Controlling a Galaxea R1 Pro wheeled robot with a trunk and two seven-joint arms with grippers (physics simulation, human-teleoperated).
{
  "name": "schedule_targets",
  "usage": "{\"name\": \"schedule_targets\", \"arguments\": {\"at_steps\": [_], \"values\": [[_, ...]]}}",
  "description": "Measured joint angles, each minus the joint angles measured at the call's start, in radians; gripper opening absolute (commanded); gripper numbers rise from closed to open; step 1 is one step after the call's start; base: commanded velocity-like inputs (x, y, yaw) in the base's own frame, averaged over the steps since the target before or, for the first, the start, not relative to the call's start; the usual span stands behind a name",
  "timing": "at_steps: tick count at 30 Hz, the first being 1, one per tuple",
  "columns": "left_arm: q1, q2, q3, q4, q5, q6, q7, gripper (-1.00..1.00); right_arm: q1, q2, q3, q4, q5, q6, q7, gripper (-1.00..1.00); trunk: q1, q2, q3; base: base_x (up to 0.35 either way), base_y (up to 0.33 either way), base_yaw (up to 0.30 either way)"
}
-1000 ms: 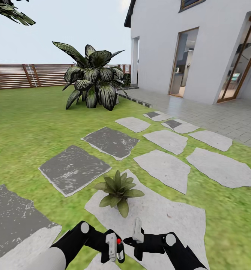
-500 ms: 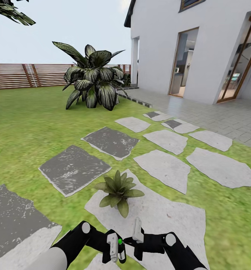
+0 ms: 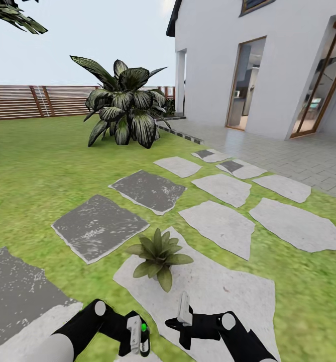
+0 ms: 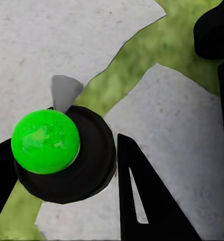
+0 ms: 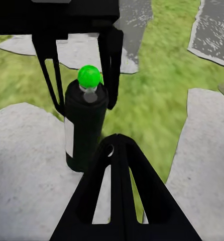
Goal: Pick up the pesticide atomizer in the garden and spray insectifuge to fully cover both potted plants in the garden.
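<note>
The pesticide atomizer [image 3: 143,338] is a dark bottle with a white label band and a bright green ball on top [image 4: 45,140]. My left gripper [image 3: 137,338] is shut on the atomizer [image 5: 84,130], one finger on each side of its neck. It hangs over a pale stepping stone at the bottom of the head view. One potted plant [image 3: 159,256], a low green rosette, stands on that stone just beyond the grippers. My right gripper [image 3: 184,307] is shut and empty, right of the atomizer, and its joined fingertips [image 5: 117,143] point at the bottle. The other potted plant is the big dark broad-leaved one further back on the lawn.
Grey stepping stones [image 3: 220,223] cross the lawn [image 3: 32,176] toward a paved terrace [image 3: 298,156] by the white house. The big dark broad-leaved plant [image 3: 122,108] stands further back. A brown slatted fence [image 3: 32,100] closes the far side.
The ball on top of the atomizer went from red to green. My left arm has carried the atomizer to the left and lower in the head view. The right arm has not moved.
</note>
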Motion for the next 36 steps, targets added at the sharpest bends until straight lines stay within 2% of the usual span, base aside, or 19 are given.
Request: {"name": "schedule_targets", "arguments": {"at_steps": [8, 9, 11, 16, 19, 22, 23, 24, 25, 27, 30, 32, 33, 36], "values": [[0.000, 0.110, 0.000, 0.007, 0.001, -0.001, 0.001, -1.00, 0.000, 0.000, 0.000, 0.002, 0.002, -0.002, 0.000, -1.00, 0.000, 0.000, 0.000, 0.000, 0.000, 0.000], [0.000, 0.123, 0.000, 0.007, 0.002, -0.001, 0.001, -1.00, 0.000, -0.001, 0.000, 0.002, 0.002, -0.002, -0.001, 1.00, 0.000, 0.000, 0.000, 0.000, 0.000, 0.000], [0.001, 0.151, 0.001, 0.008, 0.003, -0.002, 0.001, -1.00, 0.000, -0.001, 0.000, 0.003, 0.002, -0.002, 0.000, 1.00, 0.000, 0.000, 0.000, 0.000, 0.000, 0.000], [0.002, 0.184, 0.011, 0.008, 0.013, -0.002, 0.008, -1.00, 0.000, -0.003, -0.001, 0.006, 0.001, -0.001, -0.001, 1.00, 0.000, 0.000, 0.000, 0.000, 0.000, 0.000], [0.002, 0.184, 0.073, 0.008, 0.046, 0.004, 0.042, -1.00, 0.000, -0.016, -0.001, 0.013, 0.002, -0.002, -0.017, 1.00, 0.000, 0.000, 0.000, 0.000, 0.000, 0.000], [0.002, 0.181, 0.158, 0.011, 0.080, 0.009, 0.113, -1.00, 0.002, -0.063, -0.002, 0.032, 0.002, -0.003, -0.070, 1.00, 0.000, 0.000, 0.000, 0.000, 0.000, 0.000], [0.002, 0.178, 0.193, 0.014, 0.086, 0.012, 0.145, -1.00, 0.003, -0.090, -0.005, 0.076, 0.001, -0.004, -0.119, 1.00, 0.000, 0.000, 0.000, 0.000, 0.000, 0.000], [0.002, 0.177, 0.214, 0.017, 0.089, 0.014, 0.161, -1.00, 0.003, -0.112, -0.009, 0.142, 0.003, -0.005, -0.189, 1.00, 0.000, 0.000, 0.000, 0.000, 0.000, 0.000], [0.002, 0.174, 0.260, 0.024, 0.095, 0.024, 0.184, -1.00, 0.004, -0.140, -0.012, 0.236, 0.004, -0.005, -0.313, 1.00, 0.000, 0.000, 0.000, 0.000, 0.000, 0.000], [0.002, 0.167, 0.304, 0.027, 0.098, 0.053, 0.193, -1.00, 0.004, -0.162, -0.014, 0.329, 0.004, -0.007, -0.458, 1.00, 0.000, 0.000, 0.000, 0.000, 0.000, 0.000], [0.002, 0.153, 0.392, 0.025, 0.098, 0.159, 0.198, -1.00, 0.004, -0.178, -0.015, 0.443, 0.006, -0.007, -0.696, 1.00, 0.000, 0.000, 0.000, 0.000, 0.000, 0.000], [0.000, 0.140, 0.430, 0.019, 0.096, 0.235, 0.210, -1.00, 0.005, -0.181, -0.016, 0.496, 0.007, -0.007, -0.854, 1.00, 0.000, 0.000, 0.000, 0.000, 0.000, 0.000], [-0.002, 0.135, 0.444, 0.017, 0.094, 0.286, 0.226, -1.00, 0.005, -0.181, -0.020, 0.524, -0.010, -0.006, -0.952, 1.00, 0.000, 0.000, 0.000, 0.000, 0.000, 0.000], [-0.008, 0.121, 0.455, 0.014, 0.090, 0.374, 0.256, -1.00, 0.005, -0.174, -0.047, 0.556, -0.081, -0.006, -1.121, 1.00, 0.000, 0.000, 0.000, 0.000, 0.000, 0.000]]}}
